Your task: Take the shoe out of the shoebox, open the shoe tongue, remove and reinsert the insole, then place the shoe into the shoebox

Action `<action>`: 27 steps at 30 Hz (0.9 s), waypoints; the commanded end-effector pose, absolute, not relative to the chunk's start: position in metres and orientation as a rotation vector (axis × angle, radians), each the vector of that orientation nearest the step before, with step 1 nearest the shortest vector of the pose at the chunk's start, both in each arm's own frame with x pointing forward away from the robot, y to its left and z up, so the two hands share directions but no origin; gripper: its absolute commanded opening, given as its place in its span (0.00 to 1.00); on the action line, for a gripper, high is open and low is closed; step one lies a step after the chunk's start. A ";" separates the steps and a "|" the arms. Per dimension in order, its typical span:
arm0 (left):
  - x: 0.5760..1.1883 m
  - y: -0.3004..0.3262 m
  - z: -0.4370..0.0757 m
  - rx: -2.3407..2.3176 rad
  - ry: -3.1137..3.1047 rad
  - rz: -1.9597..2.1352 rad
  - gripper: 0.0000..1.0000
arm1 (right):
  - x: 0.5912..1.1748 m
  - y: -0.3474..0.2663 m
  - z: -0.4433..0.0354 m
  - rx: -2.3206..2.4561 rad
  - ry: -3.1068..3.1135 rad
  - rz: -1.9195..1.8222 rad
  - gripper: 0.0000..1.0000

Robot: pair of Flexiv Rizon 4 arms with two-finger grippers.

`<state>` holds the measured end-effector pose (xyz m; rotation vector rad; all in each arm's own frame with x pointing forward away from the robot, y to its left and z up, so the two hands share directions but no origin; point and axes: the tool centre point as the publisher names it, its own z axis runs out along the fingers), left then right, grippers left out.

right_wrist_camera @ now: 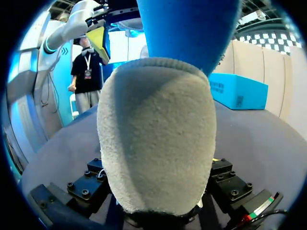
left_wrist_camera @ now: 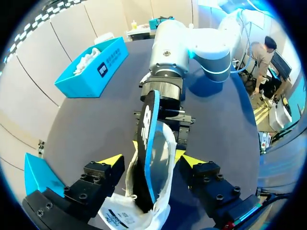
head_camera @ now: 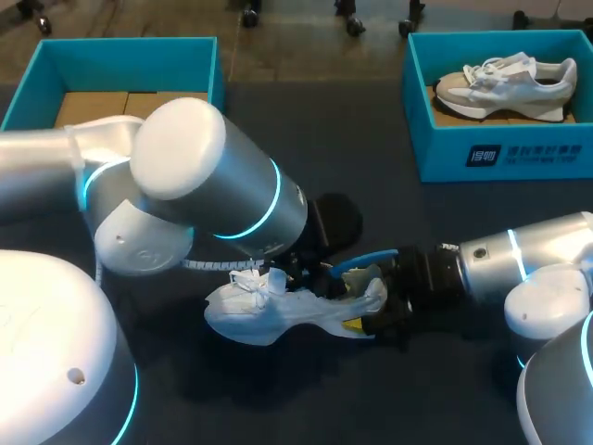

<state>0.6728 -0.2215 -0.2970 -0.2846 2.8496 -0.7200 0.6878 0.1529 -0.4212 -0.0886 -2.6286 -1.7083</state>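
The white shoe [head_camera: 269, 311] lies near the middle of the table's front edge, with the insole [left_wrist_camera: 146, 143] standing half out of its mouth. The left claw [left_wrist_camera: 152, 160] is released, one tip on either side of the collar without pinching it. The right claw [head_camera: 372, 304] sits at the heel (whether it grips, I cannot tell). It would be best to steady the collar first, then slide the insole along the shoe's length, never sideways, so it does not buckle.
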 end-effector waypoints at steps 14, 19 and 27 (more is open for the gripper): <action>0.681 -0.238 -0.327 -0.327 2.769 -0.739 0.47 | 0.687 0.153 -0.425 -0.091 -2.634 -1.698 0.00; 0.685 -0.241 -0.331 -0.350 2.762 -0.755 0.39 | 0.687 0.153 -0.425 -0.091 -2.634 -1.698 0.00; 0.692 -0.244 -0.335 -0.397 2.759 -0.795 0.09 | 0.687 0.153 -0.425 -0.091 -2.634 -1.698 0.00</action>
